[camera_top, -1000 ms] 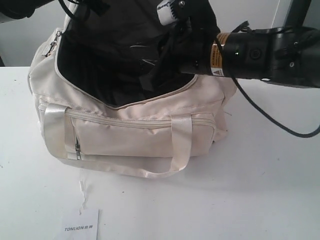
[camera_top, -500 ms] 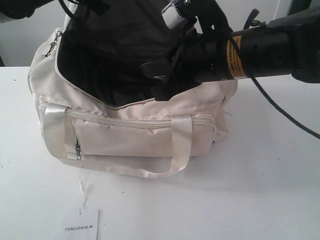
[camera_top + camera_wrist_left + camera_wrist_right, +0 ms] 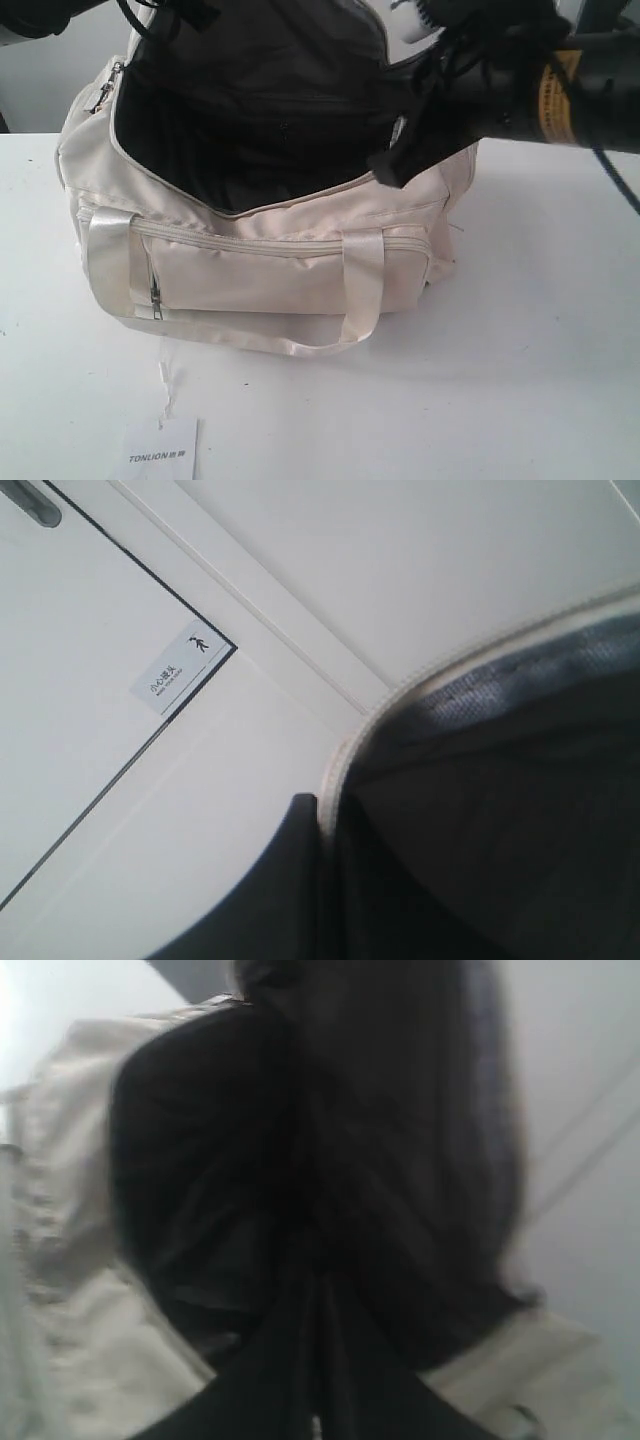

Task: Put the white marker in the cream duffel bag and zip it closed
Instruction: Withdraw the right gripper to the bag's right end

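A white table [image 3: 540, 380] fills the lower part of the exterior view. On it, left of the middle, lies the cream duffel bag [image 3: 250, 280]. Its mouth gapes wide and the black lining shows. The top flap [image 3: 260, 40] stands up at the upper edge of the frame, so the main zip is not closed at all.

From the upper right the right arm [image 3: 590, 100] reaches in. The right gripper [image 3: 392, 168] hangs over the right part of the bag's rim. In the right wrist view its two dark jaws meet in a point at the bottom of the frame [image 3: 315, 1380]. They are pressed together and nothing is between them.

In the left wrist view, a dark finger of the left gripper [image 3: 300, 900] lies just beside the piped edge of the flap. I think it holds the flap up, but whether it really pinches the cloth I cannot tell.

A small card printed TONLION [image 3: 160, 452] lies at the lower left.

The white marker I see in no view, neither on the table nor in a gripper. I judge it is most likely down inside the dark bag, but the lining hides that. If so, the first half is done. What is left is to lower the flap and pull the zip along the opening.
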